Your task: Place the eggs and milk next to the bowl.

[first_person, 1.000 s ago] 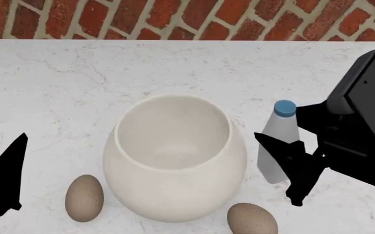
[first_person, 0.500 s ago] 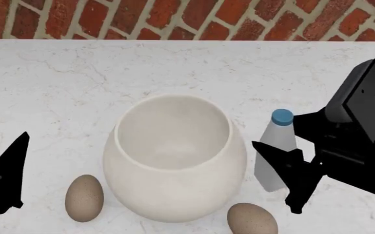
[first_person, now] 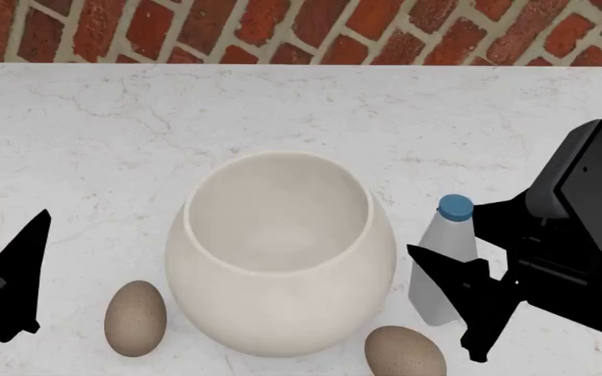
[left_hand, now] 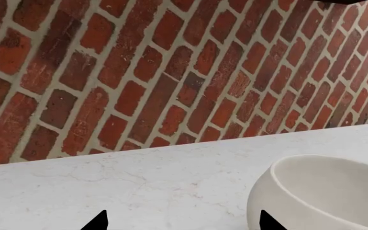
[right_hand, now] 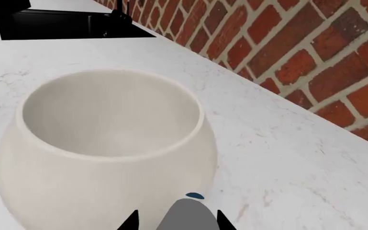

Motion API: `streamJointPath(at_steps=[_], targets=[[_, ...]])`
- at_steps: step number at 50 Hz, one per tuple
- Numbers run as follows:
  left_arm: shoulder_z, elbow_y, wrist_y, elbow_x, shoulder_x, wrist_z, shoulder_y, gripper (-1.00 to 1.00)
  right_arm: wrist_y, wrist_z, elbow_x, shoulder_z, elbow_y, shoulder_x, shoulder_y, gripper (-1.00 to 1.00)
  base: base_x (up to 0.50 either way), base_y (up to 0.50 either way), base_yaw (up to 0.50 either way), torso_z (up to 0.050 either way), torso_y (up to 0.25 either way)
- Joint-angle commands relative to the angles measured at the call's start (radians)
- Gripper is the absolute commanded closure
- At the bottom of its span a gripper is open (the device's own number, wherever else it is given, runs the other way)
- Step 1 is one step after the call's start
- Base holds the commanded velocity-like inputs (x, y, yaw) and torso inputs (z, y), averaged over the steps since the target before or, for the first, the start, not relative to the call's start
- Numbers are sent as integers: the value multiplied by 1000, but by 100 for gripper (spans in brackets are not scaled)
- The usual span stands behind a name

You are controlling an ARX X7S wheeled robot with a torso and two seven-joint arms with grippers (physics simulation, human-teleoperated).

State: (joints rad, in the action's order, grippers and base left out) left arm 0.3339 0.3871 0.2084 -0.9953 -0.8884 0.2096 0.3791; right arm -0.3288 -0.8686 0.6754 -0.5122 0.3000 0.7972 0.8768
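Just right of the bowl (first_person: 279, 254) the milk (first_person: 444, 266) stands upright on the bench (first_person: 123, 133), neck up, clamped in the right pincer (first_person: 457, 270), so that arm's nearest.

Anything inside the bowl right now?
Nothing visible inside the bowl: the head and right wrist views show bare cream walls. The near inner wall below the rim is hidden. Both eggs and the milk sit outside, beside it.
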Motion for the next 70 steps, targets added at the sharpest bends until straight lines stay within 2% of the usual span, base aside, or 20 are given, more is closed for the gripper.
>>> streamJointPath(at_steps=[1,70], targets=[[-22,14,14,13,20,-29,-8,-100,34,-33,-26,30,8,-18,-14,100,0,0,0,0,0],[-14,26,33,16,17,-24,1,-100,132,-72,-47,20,153,-76,-44,100,0,0,0,0,0]])
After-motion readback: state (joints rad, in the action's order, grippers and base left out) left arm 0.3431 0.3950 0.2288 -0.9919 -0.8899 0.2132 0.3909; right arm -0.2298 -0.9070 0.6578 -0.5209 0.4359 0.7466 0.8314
